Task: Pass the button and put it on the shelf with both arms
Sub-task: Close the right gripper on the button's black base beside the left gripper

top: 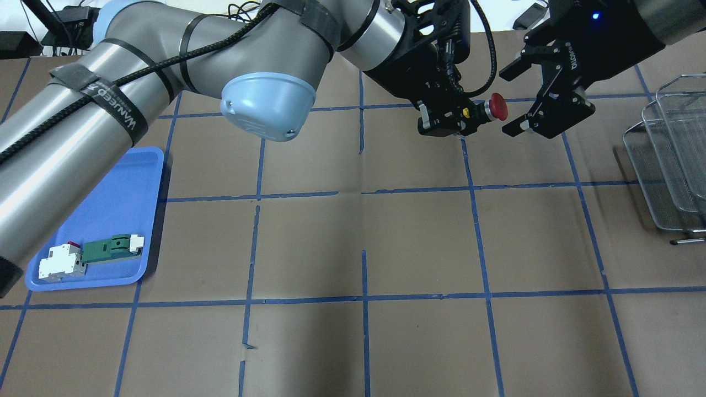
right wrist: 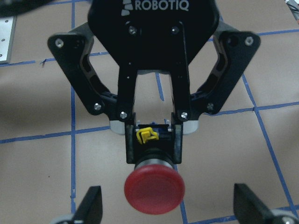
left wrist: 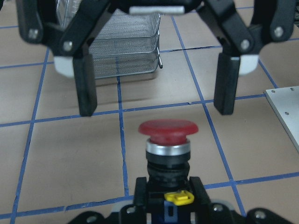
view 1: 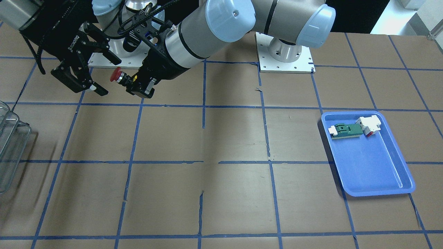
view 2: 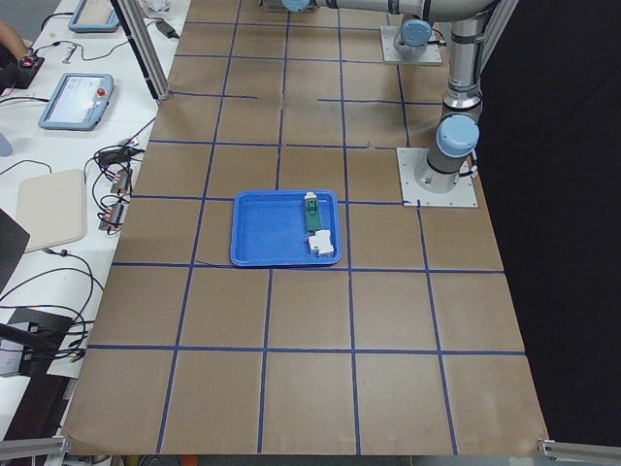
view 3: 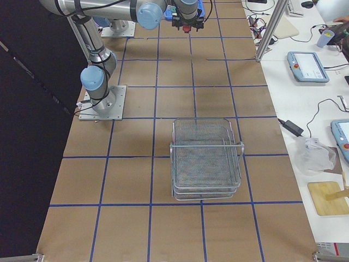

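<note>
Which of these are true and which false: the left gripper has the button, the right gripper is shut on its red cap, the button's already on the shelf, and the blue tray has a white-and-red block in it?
1. The left gripper holds the button by its black body. True.
2. The right gripper is shut on the red cap. False: it is open, with its fingers spread wide and clear of the cap.
3. The button lies on the shelf. False: it is held in the air, away from the shelf.
4. The blue tray holds a white-and-red block joined to a green piece. True.
</note>
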### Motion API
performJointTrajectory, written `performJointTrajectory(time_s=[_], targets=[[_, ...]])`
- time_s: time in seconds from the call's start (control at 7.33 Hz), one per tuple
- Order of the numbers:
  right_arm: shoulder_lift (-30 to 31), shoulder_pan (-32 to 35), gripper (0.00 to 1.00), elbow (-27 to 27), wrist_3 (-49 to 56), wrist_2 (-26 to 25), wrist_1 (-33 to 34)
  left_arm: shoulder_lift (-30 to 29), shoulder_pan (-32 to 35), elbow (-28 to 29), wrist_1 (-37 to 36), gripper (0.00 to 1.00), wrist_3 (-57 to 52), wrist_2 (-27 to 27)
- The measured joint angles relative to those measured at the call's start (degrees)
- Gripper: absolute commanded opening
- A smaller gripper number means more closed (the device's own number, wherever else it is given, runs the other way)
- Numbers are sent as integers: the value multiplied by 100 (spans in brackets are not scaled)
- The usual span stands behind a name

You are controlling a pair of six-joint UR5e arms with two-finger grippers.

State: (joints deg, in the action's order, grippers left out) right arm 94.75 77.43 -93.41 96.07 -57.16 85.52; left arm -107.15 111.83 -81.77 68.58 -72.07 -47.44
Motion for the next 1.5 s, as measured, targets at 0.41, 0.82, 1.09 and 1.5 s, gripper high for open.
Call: performJointTrajectory(time_s=[0.41,0.82,1.09,1.5], targets=[[21,8,100,-11,11,75,-296,121,29,-62,-26,0,2,9],[80,9,100,-3,55,87,-562,205,32,-86,-27,0,35,4],[175,11,96,-7,37,86,-603,231,32,-113,-33,0,55,-4],[244,29,34,-14,59,137,-627,253,32,-115,-45,0,53,-2]])
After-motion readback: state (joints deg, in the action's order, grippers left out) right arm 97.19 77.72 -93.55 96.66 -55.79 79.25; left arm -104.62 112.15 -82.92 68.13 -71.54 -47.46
